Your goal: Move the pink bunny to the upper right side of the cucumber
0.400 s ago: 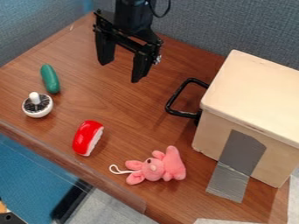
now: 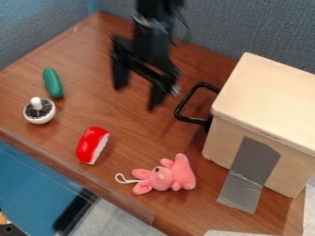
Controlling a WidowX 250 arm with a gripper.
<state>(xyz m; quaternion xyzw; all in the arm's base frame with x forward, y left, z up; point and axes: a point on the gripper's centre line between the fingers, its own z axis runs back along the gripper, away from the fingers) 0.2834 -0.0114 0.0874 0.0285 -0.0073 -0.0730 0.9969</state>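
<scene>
While our gripper [image 2: 137,97] is hanging with jaws wide apart, we are planning to straddle the pink bunny [image 2: 182,174] mid-body, clear of its white cord [image 2: 128,182].

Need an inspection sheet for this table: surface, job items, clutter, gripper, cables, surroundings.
Surface: brown wood-grain table.
Job items: pink bunny lying near the front edge, white loop to its left; green cucumber at upper left. Bunny not yet placed.
Clutter: round white item with dark top and knob, just below the cucumber; red-and-white toy; wooden box with black handle and grey tape.
Gripper: open, holding nothing, above the table.
Cables: thin dark one beside the arm, probably.
Surroundings: blue-grey fabric partition behind.
</scene>
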